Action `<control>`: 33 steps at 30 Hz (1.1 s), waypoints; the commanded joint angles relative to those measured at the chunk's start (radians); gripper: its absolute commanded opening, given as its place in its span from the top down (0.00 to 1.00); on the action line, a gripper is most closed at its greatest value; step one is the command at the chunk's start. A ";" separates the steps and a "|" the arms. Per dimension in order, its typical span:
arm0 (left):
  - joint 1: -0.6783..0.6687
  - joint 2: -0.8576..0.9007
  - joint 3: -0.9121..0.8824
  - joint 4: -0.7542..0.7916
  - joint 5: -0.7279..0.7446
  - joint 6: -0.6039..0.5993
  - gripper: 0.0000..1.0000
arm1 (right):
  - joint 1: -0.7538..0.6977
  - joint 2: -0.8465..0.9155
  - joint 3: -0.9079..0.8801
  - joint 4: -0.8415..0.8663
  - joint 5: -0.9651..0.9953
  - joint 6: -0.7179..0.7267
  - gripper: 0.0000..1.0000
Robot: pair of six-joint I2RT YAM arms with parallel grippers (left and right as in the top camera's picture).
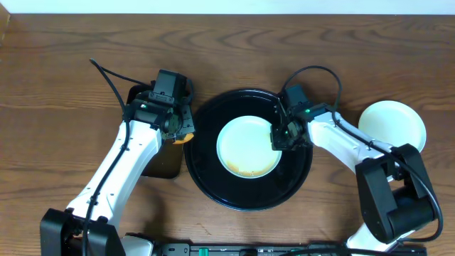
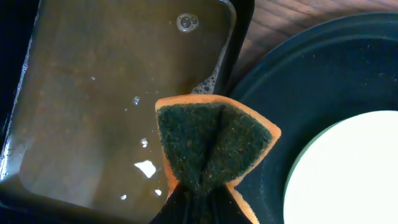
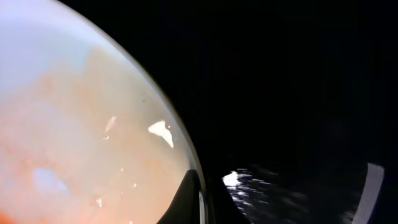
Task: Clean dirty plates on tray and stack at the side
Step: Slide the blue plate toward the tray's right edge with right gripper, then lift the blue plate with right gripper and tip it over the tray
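Sponge (image 2: 211, 146) — orange body, dark green scouring face, creased down its middle where my left gripper (image 2: 196, 205) pinches it tight. It hangs over the wall of the rectangular tray (image 2: 239, 37) and the rim of the round black tray (image 1: 249, 198). Rectangular tray: black, filled with brown water (image 2: 93, 93) carrying a few bubbles, set just beside the round black tray at its 9 o'clock. Round black tray: glossy, raised rim, middle of the table (image 1: 71, 57). Smeared plate (image 1: 247, 146): pale, round, lying on the tray slightly toward 12 o'clock, with an orange-brown sauce smear (image 1: 249, 173) along its 6 o'clock edge and a faint orange film across its face in my right wrist view. My right gripper (image 1: 281, 135) is at that plate's 3 o'clock, fingers pressed together with the thin rim nipped between them — one dark fingertip (image 3: 186, 196) laps over the plate's edge. Second plate (image 1: 392, 126): pale, no sauce visible on its face, resting on the bare table at 3 o'clock, well apart from the tray.
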 commanded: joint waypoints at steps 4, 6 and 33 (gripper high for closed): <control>0.003 -0.008 -0.003 0.001 -0.001 0.006 0.92 | -0.102 -0.031 -0.015 -0.040 0.269 0.080 0.99; 0.003 -0.008 -0.003 0.001 -0.001 0.006 0.92 | -0.130 -0.049 -0.015 -0.046 0.269 0.063 0.99; 0.003 -0.008 -0.003 0.002 -0.002 0.006 0.92 | -0.136 -0.418 -0.015 0.104 0.322 -0.499 0.99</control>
